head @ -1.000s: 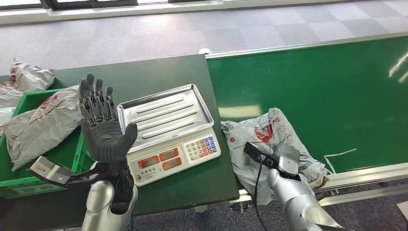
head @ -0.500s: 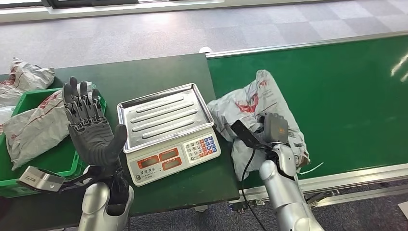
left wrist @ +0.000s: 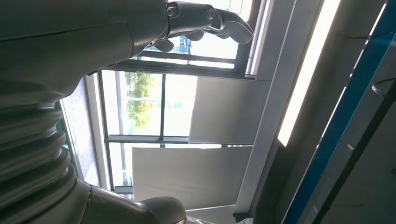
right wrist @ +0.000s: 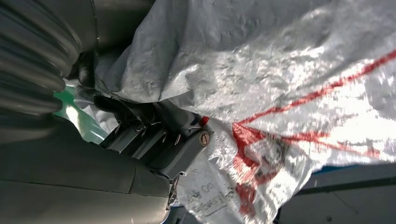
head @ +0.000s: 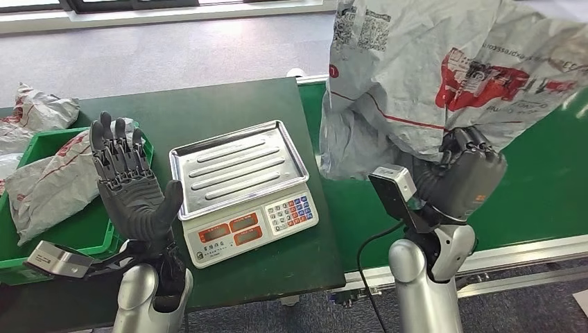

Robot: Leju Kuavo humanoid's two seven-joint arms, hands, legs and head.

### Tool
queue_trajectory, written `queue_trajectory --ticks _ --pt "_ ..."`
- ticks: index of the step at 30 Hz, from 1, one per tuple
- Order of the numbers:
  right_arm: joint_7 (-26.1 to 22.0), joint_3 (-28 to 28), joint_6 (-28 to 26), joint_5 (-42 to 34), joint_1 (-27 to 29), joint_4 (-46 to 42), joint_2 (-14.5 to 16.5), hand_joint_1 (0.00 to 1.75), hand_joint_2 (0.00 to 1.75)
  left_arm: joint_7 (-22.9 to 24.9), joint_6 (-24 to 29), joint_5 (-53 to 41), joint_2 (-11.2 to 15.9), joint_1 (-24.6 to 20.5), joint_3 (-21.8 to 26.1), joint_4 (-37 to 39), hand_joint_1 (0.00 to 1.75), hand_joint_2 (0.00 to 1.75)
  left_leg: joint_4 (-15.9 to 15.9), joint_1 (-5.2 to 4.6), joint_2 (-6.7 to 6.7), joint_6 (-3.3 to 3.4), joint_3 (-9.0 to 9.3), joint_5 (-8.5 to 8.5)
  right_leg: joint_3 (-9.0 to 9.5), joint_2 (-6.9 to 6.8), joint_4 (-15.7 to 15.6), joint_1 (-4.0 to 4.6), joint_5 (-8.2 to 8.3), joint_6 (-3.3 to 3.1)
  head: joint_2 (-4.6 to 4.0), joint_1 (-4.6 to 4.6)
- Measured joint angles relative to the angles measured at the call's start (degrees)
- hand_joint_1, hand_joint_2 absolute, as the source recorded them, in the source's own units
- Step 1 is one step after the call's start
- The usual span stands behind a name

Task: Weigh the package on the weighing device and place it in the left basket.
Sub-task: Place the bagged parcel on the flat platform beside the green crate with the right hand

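A: Where is the parcel; what grips it?

B: The grey plastic mailer bag with red print (head: 444,76) hangs in the air above the right hand (head: 461,177), whose fingers are curled into its lower folds; the left hand (head: 132,184) stands upright with fingers spread, holding nothing.

A: How will it handle?

B: Soft and crinkly, I judge; it droops and billows, so probably light, with slack film that may slip; the bunched folds where the fingers already bite look the surest hold, not the smooth printed face.

A: And round about?

B: The silver-trayed electronic scale with red display and coloured keys (head: 239,187) sits on the dark green desk (head: 208,104), well to the left of the right hand, between both hands; the green plastic basket (head: 48,239), already holding a grey bag (head: 55,184), lies just behind the left hand.

A: Anything in the way?

B: The raised left hand stands near the scale's edge; the sagging bag could brush the tray rim or hide the scale from the camera.
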Motion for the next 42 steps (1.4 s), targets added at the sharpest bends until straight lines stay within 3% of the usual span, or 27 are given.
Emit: queue_trajectory --ticks 9,17,20,23,28,34,42 --pt "-0.25 0.04 -0.33 0.01 0.73 -2.0 0.04 1.75 1.75 0.02 0.01 0.01 0.0 0.0 -0.03 0.01 0.0 1.75 0.0 0.01 -0.01 -0.03 0.01 0.03 0.0 0.01 0.01 0.01 0.01 -0.02 0.0 0.0" --pt "-5.19 0.06 0.81 -2.98 -0.91 -1.69 2.32 1.75 1.75 0.02 -0.07 0.8 -0.02 -0.25 -0.69 0.6 0.0 1.75 -0.03 0.01 0.08 -0.02 -0.27 0.0 0.0 0.06 0.01 0.01 0.0 -0.02 0.0 0.01" --pt "-2.97 3.16 3.74 -2.97 -7.99 7.67 2.52 1.75 1.75 -0.52 -0.55 2.01 -0.05 -1.03 -2.08 1.46 0.0 1.75 -0.04 0.01 0.43 -0.03 -0.43 -0.02 -0.04 0.3 0.01 0.0 0.08 -0.08 0.0 0.0" --pt "-0.11 7.32 5.69 -3.38 -17.87 23.08 3.65 1.75 1.75 -1.17 -0.94 3.21 -0.21 -2.62 -4.19 3.14 0.0 1.75 -0.03 0.02 0.54 -0.06 -0.17 0.23 -0.13 0.41 0.01 0.02 0.29 -0.13 0.0 -0.01" --pt "1.57 15.07 4.58 -9.91 -28.16 43.15 5.23 1.75 1.75 -1.68 -0.24 4.43 -0.41 -4.72 -6.25 5.44 0.0 1.75 -0.03 0.07 0.18 -0.14 -0.13 0.52 -0.24 0.15 0.03 0.08 0.46 -0.2 0.0 -0.01" --pt "1.83 19.21 4.54 -11.49 -31.47 53.66 5.67 1.75 1.75 -1.71 -0.12 5.33 -0.43 -6.03 -7.11 7.44 0.0 1.75 -0.03 0.06 0.13 -0.11 -0.2 0.5 -0.27 0.14 0.02 0.07 0.44 -0.19 0.0 0.0" --pt "2.05 21.04 4.41 -11.74 -32.43 58.64 5.8 1.75 1.75 -1.7 -0.14 5.36 -0.48 -6.86 -7.73 9.7 0.0 1.75 -0.02 0.04 0.14 -0.1 -0.2 0.49 -0.29 0.15 0.01 0.06 0.44 -0.19 0.0 0.0"
